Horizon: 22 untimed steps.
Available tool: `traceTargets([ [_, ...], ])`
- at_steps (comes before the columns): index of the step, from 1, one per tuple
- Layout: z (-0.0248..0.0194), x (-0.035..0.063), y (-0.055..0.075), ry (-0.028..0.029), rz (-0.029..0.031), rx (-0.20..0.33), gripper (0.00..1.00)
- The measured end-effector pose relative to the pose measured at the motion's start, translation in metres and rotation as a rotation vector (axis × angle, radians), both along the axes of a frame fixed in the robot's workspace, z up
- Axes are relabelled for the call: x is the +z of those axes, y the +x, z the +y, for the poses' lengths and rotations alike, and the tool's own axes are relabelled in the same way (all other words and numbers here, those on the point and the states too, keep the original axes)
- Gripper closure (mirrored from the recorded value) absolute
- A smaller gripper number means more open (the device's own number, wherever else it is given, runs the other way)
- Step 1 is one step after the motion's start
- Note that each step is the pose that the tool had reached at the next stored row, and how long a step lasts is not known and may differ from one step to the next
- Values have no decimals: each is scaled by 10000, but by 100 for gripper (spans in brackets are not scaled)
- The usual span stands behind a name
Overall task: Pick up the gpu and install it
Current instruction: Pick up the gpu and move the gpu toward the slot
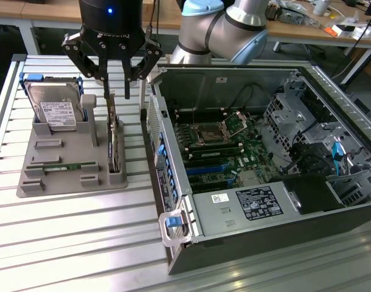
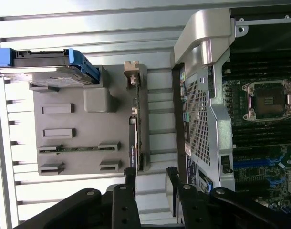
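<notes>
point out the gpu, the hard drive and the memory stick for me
gpu (image 1: pixel 114 146), exterior view, middle of the card standing on edge
hard drive (image 1: pixel 56 113), exterior view, on its white label
memory stick (image 1: pixel 67 166), exterior view, middle of the green strip

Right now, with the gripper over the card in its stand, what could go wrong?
The open gripper hangs over the gpu, which stands on edge in the grey holder. The card looks nearer one finger, so closing may push it sideways. The computer case wall stands close beside the holder, so a lifted card could clip it.
</notes>
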<state>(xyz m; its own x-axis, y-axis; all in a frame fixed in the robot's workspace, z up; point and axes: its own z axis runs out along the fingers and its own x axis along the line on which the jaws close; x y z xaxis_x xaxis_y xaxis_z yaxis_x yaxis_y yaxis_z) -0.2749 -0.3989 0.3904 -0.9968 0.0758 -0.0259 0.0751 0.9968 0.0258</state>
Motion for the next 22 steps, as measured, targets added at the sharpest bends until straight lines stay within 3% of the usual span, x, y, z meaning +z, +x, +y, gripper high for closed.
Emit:
traceTargets([
  [22,0,-87,-50,0,0,0,62],
])
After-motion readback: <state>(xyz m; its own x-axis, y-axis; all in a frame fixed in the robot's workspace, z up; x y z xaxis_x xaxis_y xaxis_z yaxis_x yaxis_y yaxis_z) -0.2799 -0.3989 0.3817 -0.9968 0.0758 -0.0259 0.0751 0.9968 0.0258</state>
